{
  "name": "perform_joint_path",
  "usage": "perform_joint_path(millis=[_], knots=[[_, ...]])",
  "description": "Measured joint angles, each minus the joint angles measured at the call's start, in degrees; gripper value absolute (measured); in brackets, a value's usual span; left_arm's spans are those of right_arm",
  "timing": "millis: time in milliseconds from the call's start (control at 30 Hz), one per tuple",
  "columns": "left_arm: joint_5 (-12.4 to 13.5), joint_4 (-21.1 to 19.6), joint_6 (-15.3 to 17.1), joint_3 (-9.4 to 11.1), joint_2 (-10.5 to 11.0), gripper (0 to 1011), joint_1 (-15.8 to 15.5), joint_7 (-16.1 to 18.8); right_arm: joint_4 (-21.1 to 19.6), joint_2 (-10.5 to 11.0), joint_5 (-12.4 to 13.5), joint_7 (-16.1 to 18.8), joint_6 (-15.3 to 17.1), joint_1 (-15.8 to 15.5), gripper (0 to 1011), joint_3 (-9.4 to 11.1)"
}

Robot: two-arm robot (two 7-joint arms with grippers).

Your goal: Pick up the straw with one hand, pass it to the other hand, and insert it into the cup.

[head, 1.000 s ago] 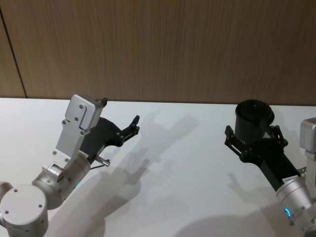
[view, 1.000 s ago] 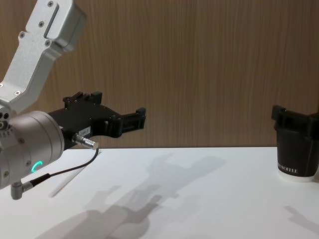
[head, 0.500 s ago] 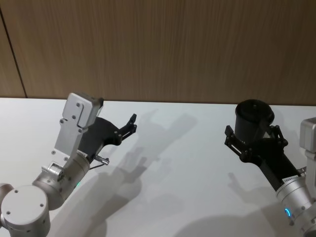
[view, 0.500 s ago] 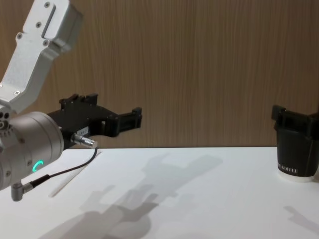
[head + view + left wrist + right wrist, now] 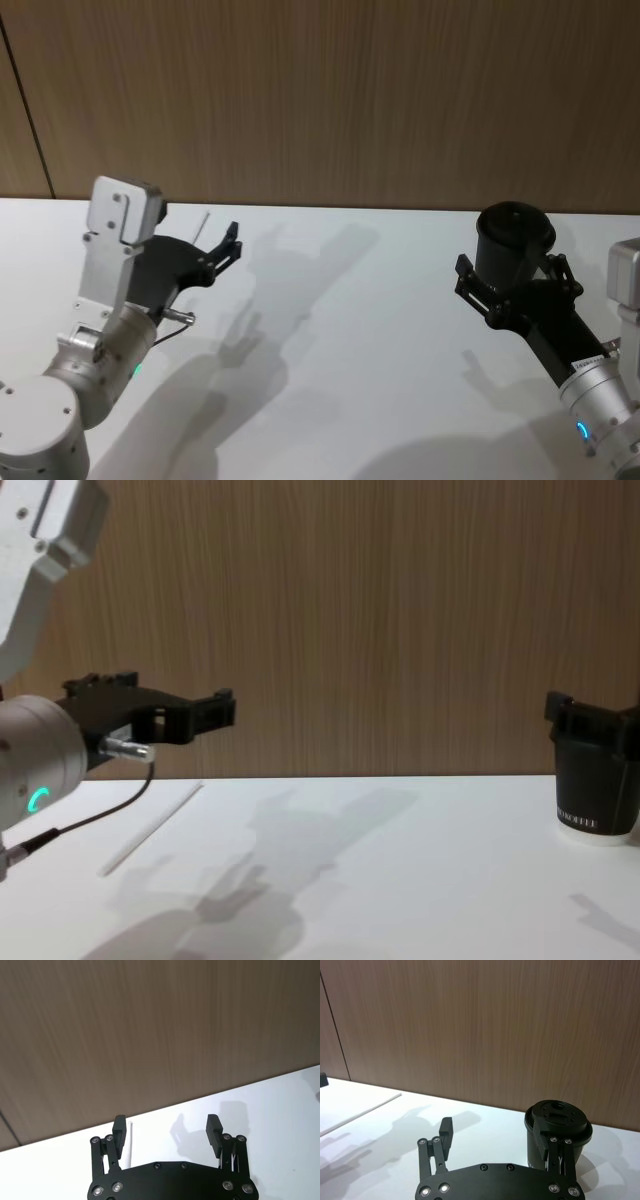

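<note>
1. The left claw (image 5: 225, 245) hangs above the left side of the table (image 5: 350, 340), its fingers (image 5: 119, 1130) spread wide with nothing between them.
2. We see the straw (image 5: 150, 828) lying flat on the table under that claw, slanting from near left to farther right. The claw is clear of it.
3. The right claw (image 5: 492, 1136) is at the right, also spread wide and empty, just on the near side of the cup (image 5: 512, 235).
4. The cup stands upright with its lid (image 5: 559, 1110) on, well apart from the straw. One right finger crosses its side, and we cannot tell whether they touch.
</note>
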Motion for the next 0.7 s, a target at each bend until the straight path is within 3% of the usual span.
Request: perform_joint_path(millis=[700], knots=[[-1.87, -6.79, 14.62, -5.56, -1.25, 1000, 3.54, 6.61, 0.00, 0.00, 0.00, 0.00, 0.00, 0.00, 1001, 0.00]])
